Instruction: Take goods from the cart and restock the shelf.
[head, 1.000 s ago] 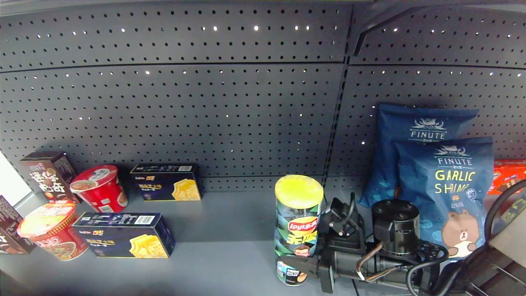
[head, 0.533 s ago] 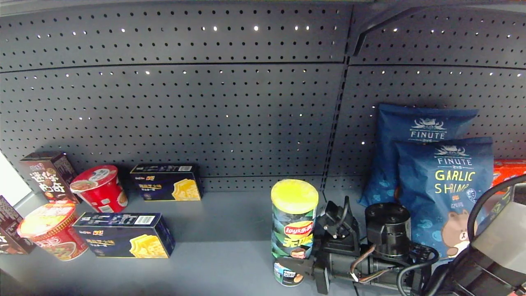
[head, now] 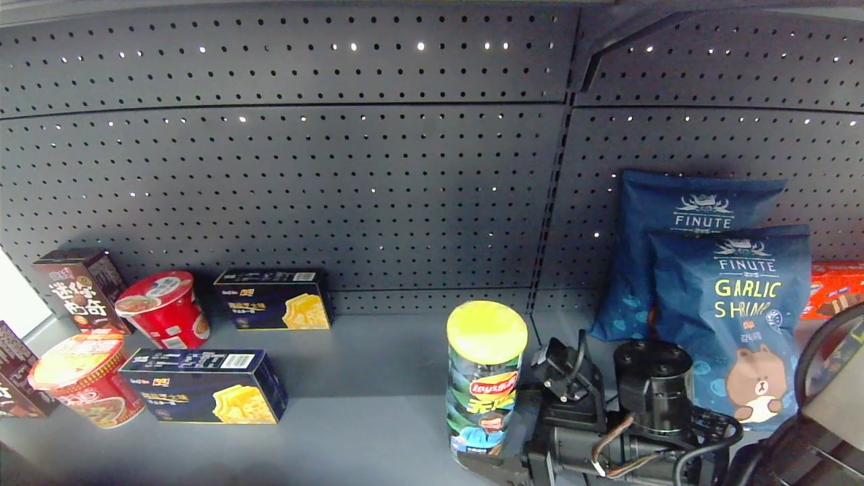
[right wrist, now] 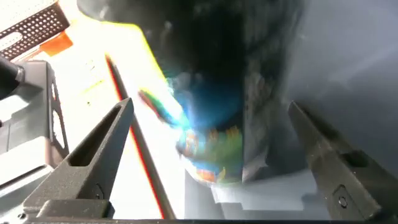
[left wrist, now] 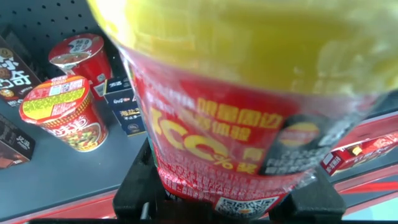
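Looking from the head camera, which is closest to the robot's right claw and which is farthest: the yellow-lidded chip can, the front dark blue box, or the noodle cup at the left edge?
1. Chip can: standing between the open fingers of the right gripper.
2. Front dark blue box: off to the left, mid-shelf.
3. Noodle cup: at the shelf's left edge, beyond the box.

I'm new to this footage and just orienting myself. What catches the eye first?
A yellow-lidded chip can stands on the shelf, with the right gripper open around it. The left gripper grips a red can with a yellow lid. Two blue snack bags lean against the pegboard at right.
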`<state>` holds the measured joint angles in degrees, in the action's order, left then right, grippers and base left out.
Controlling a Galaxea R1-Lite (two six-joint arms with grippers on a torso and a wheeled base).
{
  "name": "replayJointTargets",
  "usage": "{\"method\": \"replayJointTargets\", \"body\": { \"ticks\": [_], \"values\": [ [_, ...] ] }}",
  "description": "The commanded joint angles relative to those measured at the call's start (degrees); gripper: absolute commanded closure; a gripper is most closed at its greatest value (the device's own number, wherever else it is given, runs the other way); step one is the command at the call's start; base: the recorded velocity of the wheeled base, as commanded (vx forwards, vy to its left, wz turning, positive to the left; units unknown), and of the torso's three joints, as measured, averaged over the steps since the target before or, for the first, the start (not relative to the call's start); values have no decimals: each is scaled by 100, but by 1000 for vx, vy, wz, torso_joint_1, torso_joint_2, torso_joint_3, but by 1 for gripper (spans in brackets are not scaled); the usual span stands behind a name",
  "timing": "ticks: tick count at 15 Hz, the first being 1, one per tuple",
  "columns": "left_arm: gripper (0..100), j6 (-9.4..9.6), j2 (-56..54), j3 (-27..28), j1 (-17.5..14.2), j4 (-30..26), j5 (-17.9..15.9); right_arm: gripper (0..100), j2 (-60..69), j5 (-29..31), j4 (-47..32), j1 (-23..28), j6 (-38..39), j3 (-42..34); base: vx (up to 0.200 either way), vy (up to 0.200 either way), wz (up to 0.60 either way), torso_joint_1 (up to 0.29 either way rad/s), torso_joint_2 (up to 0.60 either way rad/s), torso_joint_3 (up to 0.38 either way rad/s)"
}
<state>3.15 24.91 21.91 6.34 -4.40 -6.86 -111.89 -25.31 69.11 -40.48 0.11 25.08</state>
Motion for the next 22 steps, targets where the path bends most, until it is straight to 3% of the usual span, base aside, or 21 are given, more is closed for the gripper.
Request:
{"method": "replayJointTargets", "body": {
  "ticks": [1, 6, 10, 13, 16, 18, 19, 22],
  "values": [
    [100, 2, -12, 7, -1, 1, 1, 0, 571, 8, -3, -21, -2, -416, 0, 0, 0, 0, 0, 0],
    [100, 2, -3, 7, -1, 1, 1, 0, 1819, 8, -55, 49, -11, -1470, 0, 0, 0, 0, 0, 0],
    [100, 11, -3, -2, -1, 1, -8, 0, 2399, 193, -134, 322, -29, -1453, 0, 0, 0, 0, 0, 0],
    [100, 19, -12, -37, -1, 1, -8, 0, 2672, 2021, -890, 392, -239, -1163, 0, 0, 0, 0, 0, 0],
    [100, 99, 102, 297, 34, 9, -78, 0, 2971, 2654, -1216, 296, -433, -1075, 0, 0, 0, 0, 0, 0],
    [100, 169, 480, 780, 96, 9, -386, 0, 3375, 2909, -1699, 199, -494, -943, 0, 0, 0, 0, 0, 0],
    [100, 186, 893, 1158, 157, 18, -702, 0, 3665, 3172, -1980, 120, -486, -899, 0, 0, 0, 0, 0, 0],
    [100, 195, 1456, 1369, 263, 71, -1397, 0, 4052, 3594, -2077, 85, -486, -1207, 0, 0, 0, 0, 0, 0]
  ]
}}
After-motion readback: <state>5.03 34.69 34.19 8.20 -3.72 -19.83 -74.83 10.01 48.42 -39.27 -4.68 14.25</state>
